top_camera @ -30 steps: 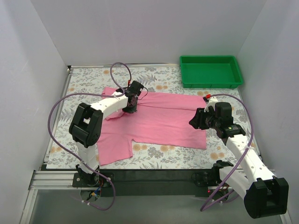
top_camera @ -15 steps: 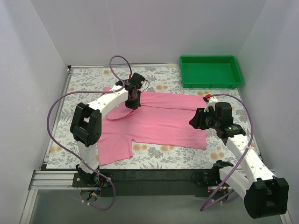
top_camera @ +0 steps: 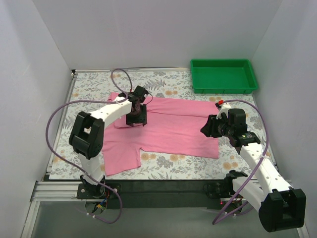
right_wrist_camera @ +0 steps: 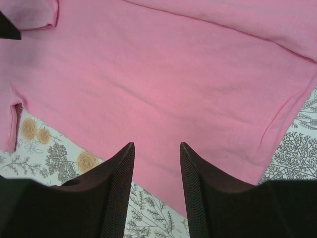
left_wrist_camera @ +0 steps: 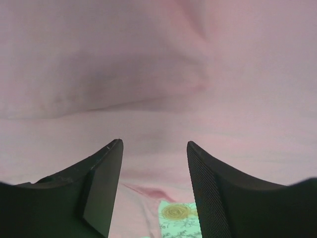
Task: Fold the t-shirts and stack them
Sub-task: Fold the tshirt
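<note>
**T-SHIRT PARTLY FOLDED, BOTH GRIPPERS EMPTY**

**Position of the work item.** The pink t-shirt (top_camera: pixel 173 130) lies partly folded on the floral-patterned desk (top_camera: pixel 89 84) at the centre of the top view. One sleeve points toward the lower left of the frame. The edge of a folded-over layer runs across the upper part of the shirt. Part of it is already turned over, so the step in hand appears to be folding.

**Left gripper.** The left gripper (left_wrist_camera: pixel 153 144) hangs close over the upper left part of the shirt. Its jaws stand apart, with pink fabric below them and nothing between them.

**Right gripper.** The right gripper (right_wrist_camera: pixel 157 145) hovers over the shirt near its hem, at the right of the top view. Its jaws are parted and hold nothing. This position suits a grasp on the hem.

**Tray.** The green tray (top_camera: pixel 224 91) sits at the upper right, close beside the shirt.

**Markings.** No brand, label, print or writing can be read on the shirt, tray, desk or arms.
</note>
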Controlling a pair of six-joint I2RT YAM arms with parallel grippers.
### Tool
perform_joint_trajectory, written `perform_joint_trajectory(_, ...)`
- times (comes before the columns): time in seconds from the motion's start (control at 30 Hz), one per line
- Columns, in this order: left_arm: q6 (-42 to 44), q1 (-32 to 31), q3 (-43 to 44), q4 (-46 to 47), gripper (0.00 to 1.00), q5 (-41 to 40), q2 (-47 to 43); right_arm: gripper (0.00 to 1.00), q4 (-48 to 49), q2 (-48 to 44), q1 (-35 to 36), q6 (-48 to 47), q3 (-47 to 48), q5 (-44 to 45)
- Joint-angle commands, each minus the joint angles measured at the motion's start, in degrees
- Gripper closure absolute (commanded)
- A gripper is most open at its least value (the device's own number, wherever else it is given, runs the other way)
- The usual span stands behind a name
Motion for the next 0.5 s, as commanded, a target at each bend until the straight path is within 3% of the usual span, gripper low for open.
perform_joint_trajectory(0.0, -5.8, 6.6, -9.3, 3.5, 0.49, -1.6, -12.5, 0.58, 0.1, -0.8, 0.1, -1.1, -0.5, -0.1)
perform_joint_trajectory(0.17, -9.7, 20.3, -22.6, 14.5, 0.57, 4.6, -24.8, 0.58, 0.1, -0.5, 0.2, -1.1, -0.5, -0.8)
perform_joint_trajectory(0.47, -9.0, 24.6, -26.4, 21.7, 0.64, 8.8, -20.8, 0.58, 0.1, 0.1, 0.1, -1.2, -0.5, -1.7)
